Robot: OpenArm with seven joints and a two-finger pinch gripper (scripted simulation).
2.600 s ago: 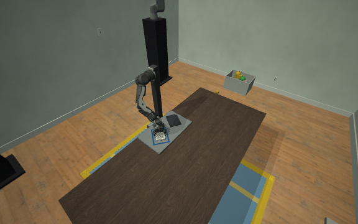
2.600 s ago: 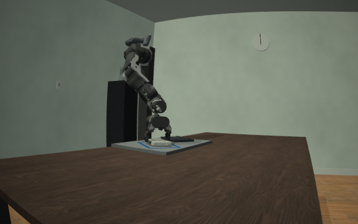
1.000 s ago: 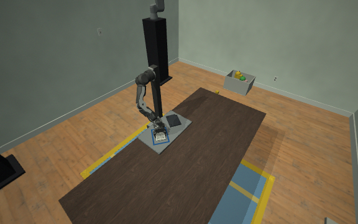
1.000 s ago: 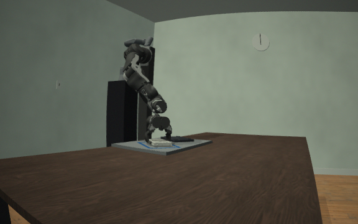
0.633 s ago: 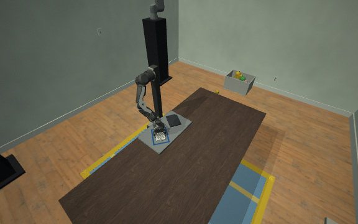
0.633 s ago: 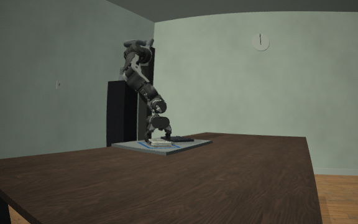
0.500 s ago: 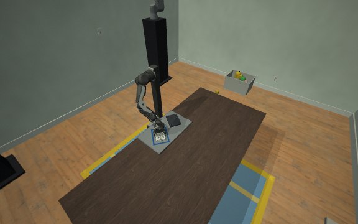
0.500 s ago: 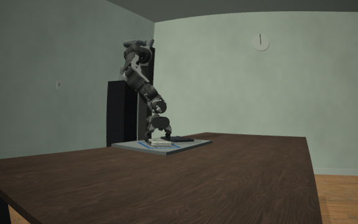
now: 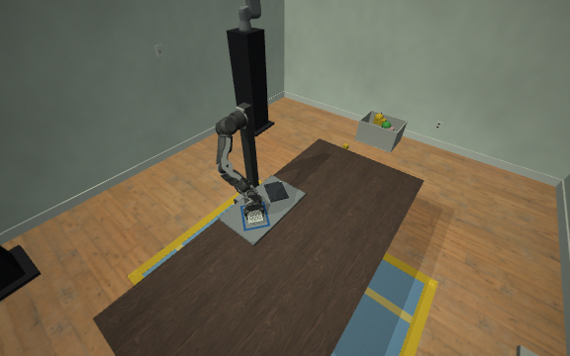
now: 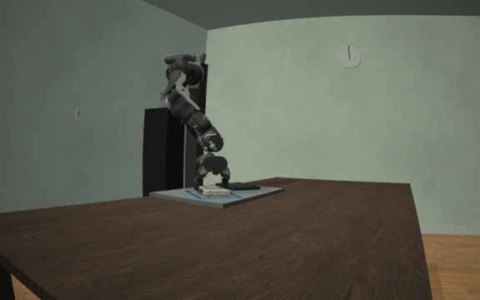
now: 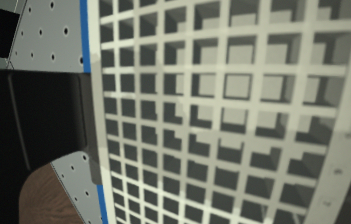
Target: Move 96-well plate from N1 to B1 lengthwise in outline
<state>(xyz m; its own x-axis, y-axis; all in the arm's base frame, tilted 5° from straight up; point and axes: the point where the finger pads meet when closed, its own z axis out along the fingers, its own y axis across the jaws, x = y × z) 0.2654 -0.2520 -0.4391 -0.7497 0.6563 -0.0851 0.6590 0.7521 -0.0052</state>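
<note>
Mid-frame in the top view, the black pad (image 9: 276,191) lies just upper right of the gripper (image 9: 254,204); the black column (image 9: 250,158) rises right behind. Toward lower right, broad table (image 9: 315,257) lies open
</note>
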